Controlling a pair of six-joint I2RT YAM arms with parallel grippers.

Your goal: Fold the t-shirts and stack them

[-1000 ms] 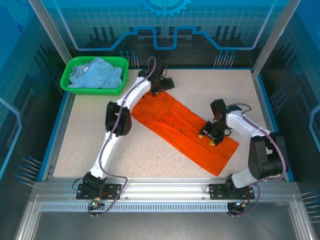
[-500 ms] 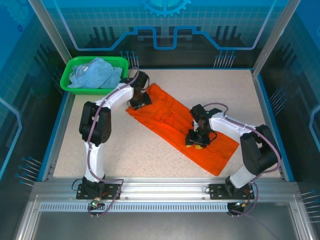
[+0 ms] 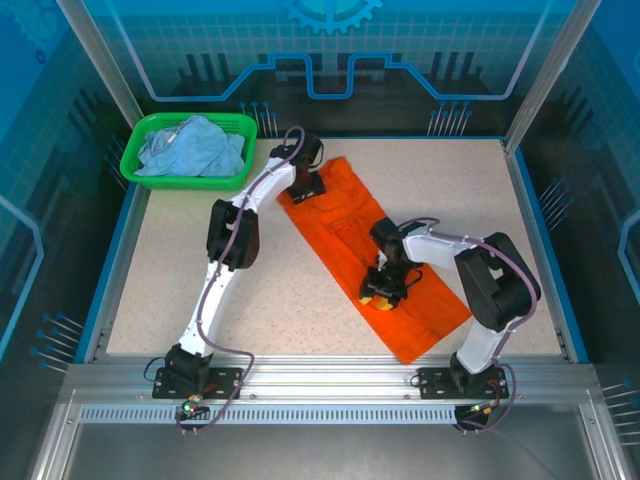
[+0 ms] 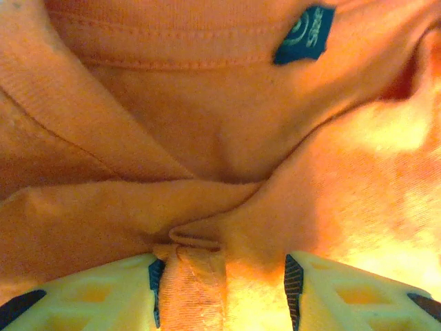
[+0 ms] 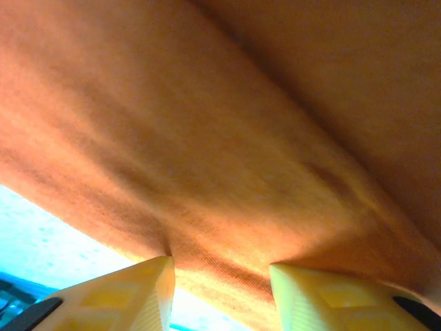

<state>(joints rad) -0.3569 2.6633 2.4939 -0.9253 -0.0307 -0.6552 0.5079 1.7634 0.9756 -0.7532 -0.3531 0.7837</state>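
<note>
Orange t-shirt [image 3: 347,203] diagonal on the surface [image 3: 160,275], left tool [image 4: 220,279] at the collar end and right tool [image 5: 219,277] at an edge, each partly open at its cloth.

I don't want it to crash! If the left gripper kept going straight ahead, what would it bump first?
The orange t-shirt: its cloth sits bunched right inside the left gripper. Further along that line it would probably meet the collar with the dark label, though depth is hard to judge.

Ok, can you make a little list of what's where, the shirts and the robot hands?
Orange shirt: bright orange cloth t-shirt, lying slantwise on speckled table
Blue shirt: pale blue cloth t-shirt, crumpled in green plastic basket
Left gripper: half open at orange shirt near dark blue neck label
Right gripper: partly open at orange shirt's edge
</note>
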